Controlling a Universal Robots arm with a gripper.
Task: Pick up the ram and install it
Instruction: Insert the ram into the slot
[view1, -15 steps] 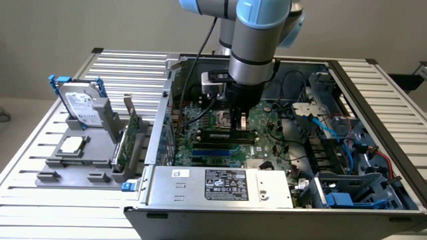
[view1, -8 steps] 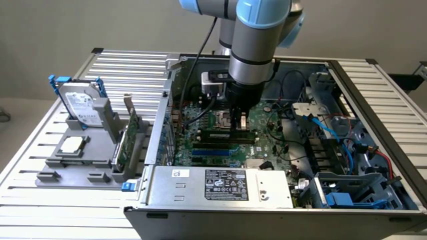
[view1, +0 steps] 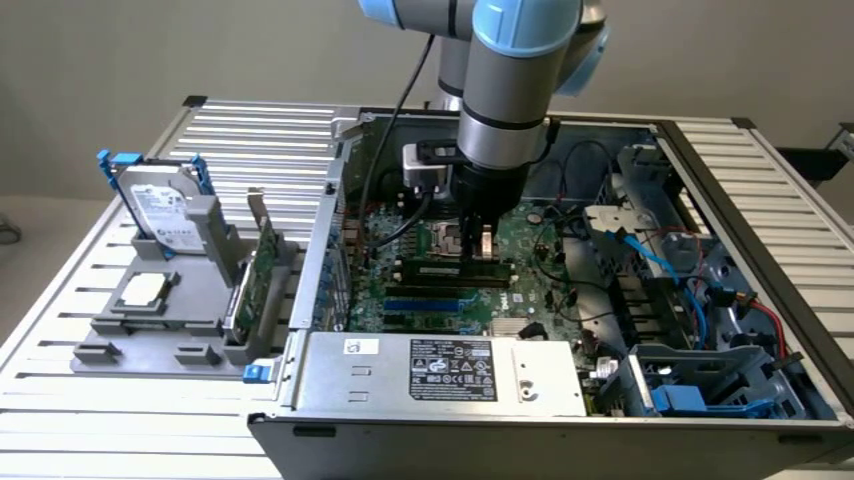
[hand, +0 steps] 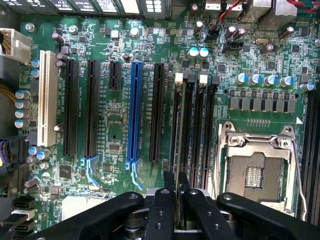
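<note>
Green and thin, the ram (hand: 179, 140) shows edge-on in the wrist view, a narrow strip pinched between the two black fingers (hand: 161, 205) of the gripper (hand: 178, 180). The fingers are pressed close together with only the stick between them. From the fingertips the ram runs straight away along the line of a black memory slot (hand: 174, 125) with a white latch (hand: 178, 77) at its far end. Whether it is seated in that slot or only standing over it cannot be told. More black memory slots lie just beside it. A blue expansion slot (hand: 133, 115) and a white slot (hand: 46, 97) lie on one side of the ram, a metal processor socket (hand: 255, 175) on the other, all on the green motherboard (hand: 115, 135).

In the exterior view the gripper (view1: 478, 252) hangs a little above the middle of the frame. It points straight down from the arm (view1: 514, 90) into the open computer case (view1: 694, 200), with its tip at the dark slots on the board. The ram itself can be made out among them there. A grey power supply (view1: 441, 370) fills the lower middle of the case. Toward the exterior view's left, on the slatted metal table (view1: 254, 130), a grey fixture (view1: 147, 330) holds a hard drive (view1: 167, 215) and a taller green expansion card (view1: 260, 270), well apart from the gripper.
</note>
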